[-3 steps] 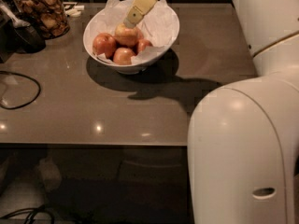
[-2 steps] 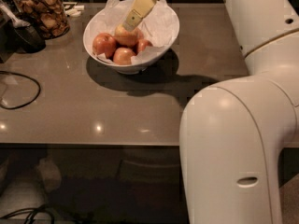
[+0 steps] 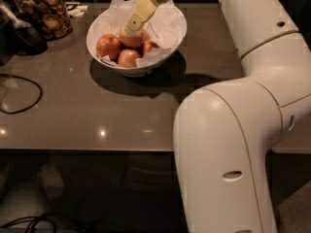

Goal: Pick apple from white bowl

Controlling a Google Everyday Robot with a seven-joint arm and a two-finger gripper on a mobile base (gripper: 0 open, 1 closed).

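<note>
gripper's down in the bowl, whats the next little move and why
Probably ease the gripper a touch lower over the apple before gripping. Its tip appears to meet only the top of that pale apple at the back of the white bowl, and redder apples crowd close in front, so a straight, short descent seems safest.

Counting four apples (image 3: pixel 108 46) sitting in one white bowl (image 3: pixel 127 71), one glass jar (image 3: pixel 46 13), one black cable (image 3: pixel 41 92); one gripper (image 3: pixel 130 30) reaching down at the rear apple (image 3: pixel 133 41).
</note>
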